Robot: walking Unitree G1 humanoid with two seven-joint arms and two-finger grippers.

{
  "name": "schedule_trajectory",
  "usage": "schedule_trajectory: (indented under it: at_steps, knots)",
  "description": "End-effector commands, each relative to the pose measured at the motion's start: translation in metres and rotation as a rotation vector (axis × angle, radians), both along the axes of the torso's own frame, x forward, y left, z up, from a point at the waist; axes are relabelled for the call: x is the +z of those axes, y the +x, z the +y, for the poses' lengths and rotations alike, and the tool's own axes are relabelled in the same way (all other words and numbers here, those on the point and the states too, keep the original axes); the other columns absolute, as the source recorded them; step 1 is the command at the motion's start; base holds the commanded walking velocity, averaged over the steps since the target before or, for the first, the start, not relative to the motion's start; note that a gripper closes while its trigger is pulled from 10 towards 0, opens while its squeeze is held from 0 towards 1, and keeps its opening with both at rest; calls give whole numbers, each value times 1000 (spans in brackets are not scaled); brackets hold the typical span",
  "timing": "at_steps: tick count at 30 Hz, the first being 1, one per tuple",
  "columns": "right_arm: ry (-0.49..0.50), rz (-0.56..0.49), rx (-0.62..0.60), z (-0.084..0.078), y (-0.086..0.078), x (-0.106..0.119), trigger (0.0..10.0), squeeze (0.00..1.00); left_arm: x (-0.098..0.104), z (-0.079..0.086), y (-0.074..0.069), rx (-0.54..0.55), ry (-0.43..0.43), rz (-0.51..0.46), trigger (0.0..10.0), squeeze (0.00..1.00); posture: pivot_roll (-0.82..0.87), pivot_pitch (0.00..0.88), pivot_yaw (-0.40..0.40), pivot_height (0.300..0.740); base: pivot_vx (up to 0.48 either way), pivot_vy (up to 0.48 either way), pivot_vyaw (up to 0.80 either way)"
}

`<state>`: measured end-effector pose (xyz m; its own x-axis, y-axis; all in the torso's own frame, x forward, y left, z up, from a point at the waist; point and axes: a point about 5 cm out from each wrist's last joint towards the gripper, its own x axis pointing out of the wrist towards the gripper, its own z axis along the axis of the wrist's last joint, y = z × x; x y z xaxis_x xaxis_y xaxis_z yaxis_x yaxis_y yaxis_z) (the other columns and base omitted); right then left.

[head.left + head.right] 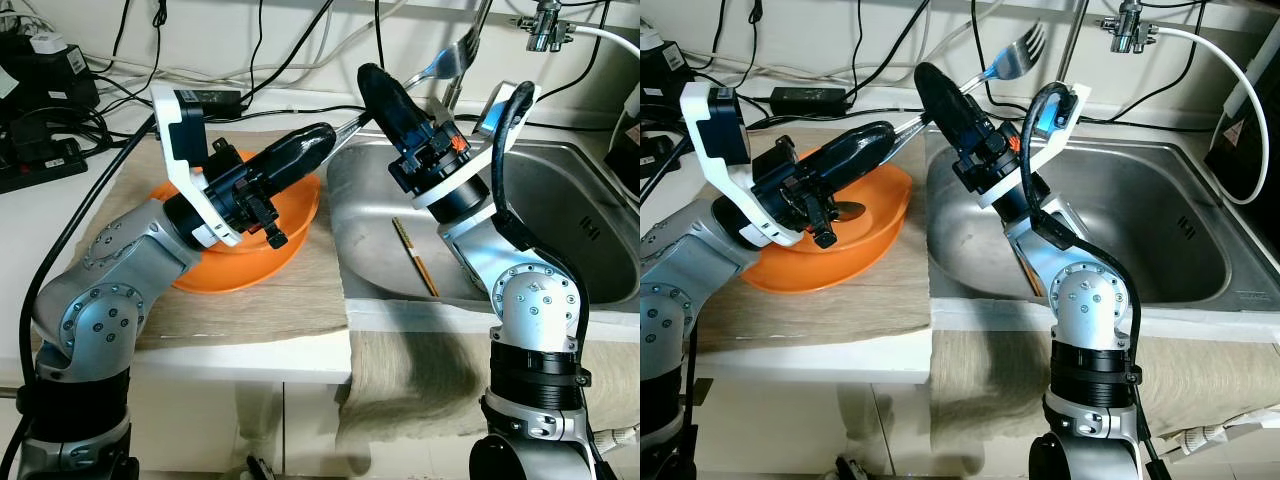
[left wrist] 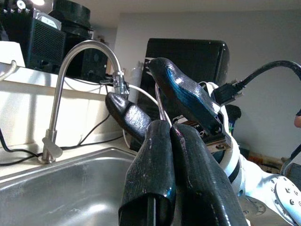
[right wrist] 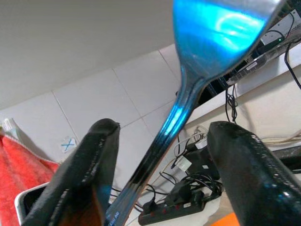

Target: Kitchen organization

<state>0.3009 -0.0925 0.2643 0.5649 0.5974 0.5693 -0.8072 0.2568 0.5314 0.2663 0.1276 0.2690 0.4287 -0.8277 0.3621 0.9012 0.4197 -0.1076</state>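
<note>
Now left gripper (image 1: 325,137) is pinching the fork (image 1: 440,65) handle over the orange bowl (image 1: 300,215); right gripper (image 1: 375,80), fingers apart, is waiting round it by the sink (image 1: 560,200).

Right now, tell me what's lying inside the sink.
In the sink, one pencil-like stick lies on the basin floor. The right gripper and its arm hide the part below them.

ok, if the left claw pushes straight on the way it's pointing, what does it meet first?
Probably the right claw: it sits open around the fork that the left claw is shut on, just ahead on that line. Depth is uncertain.
</note>
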Motion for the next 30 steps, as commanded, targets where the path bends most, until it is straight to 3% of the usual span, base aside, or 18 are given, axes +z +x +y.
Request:
schedule_trajectory:
  at_steps: [1, 30]
  knots:
    - [25, -32, -1, -2, -1, 8, 0, 0, 5, -3, -3, -30, -5, -10, 0, 0, -21, 0, -24, 740, 0, 0, 0]
    - [96, -64, 27, -3, -3, 16, 0, 0, 8, -1, 2, -8, -38, -10, 0, 0, -16, 0, -22, 740, 0, 0, 0]
